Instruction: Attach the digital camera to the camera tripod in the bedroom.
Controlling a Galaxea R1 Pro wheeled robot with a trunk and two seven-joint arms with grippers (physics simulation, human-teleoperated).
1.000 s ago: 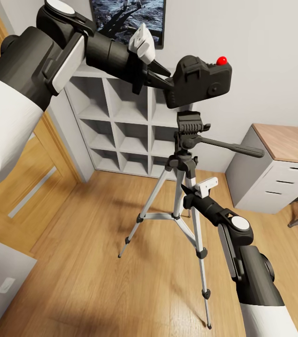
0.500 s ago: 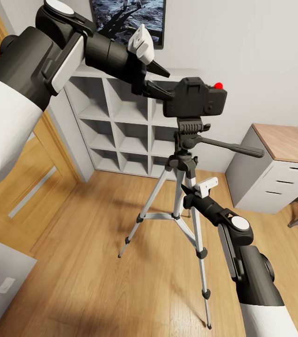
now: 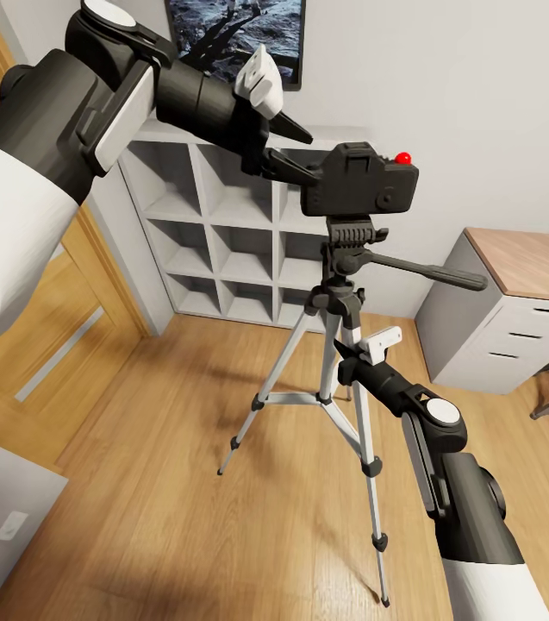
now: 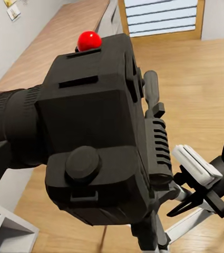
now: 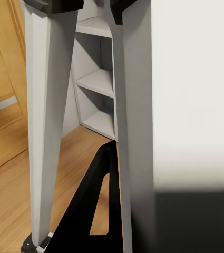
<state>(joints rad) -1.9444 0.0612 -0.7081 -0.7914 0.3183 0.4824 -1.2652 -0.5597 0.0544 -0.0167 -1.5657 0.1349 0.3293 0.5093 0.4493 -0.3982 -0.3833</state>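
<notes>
The digital camera sat level on the head of the camera tripod, just above centre of the head view, its red dot up and its base touching the black mounting plate. The left tool reached in from the upper left, its fingers spread and one of them near the camera's lens end, so it looked released rather than clenched on anything. From the left wrist view the camera body loomed close, with the ribbed plate of the tripod head beside it.

The right tool was pressed against the tripod's silver legs low in the middle of the frame. Its fingertips were hidden behind a leg, and the right wrist view was too close to settle it, so whether it gripped the leg I could not tell.

The mounting step seemed nearly done. To finish it well, the left tool should draw straight back along its own line, away from the camera, without brushing the lens or tipping the body. Any steadying of the legs should hold until that withdrawal is clear. The pan handle jutting to the right was best left alone.
</notes>
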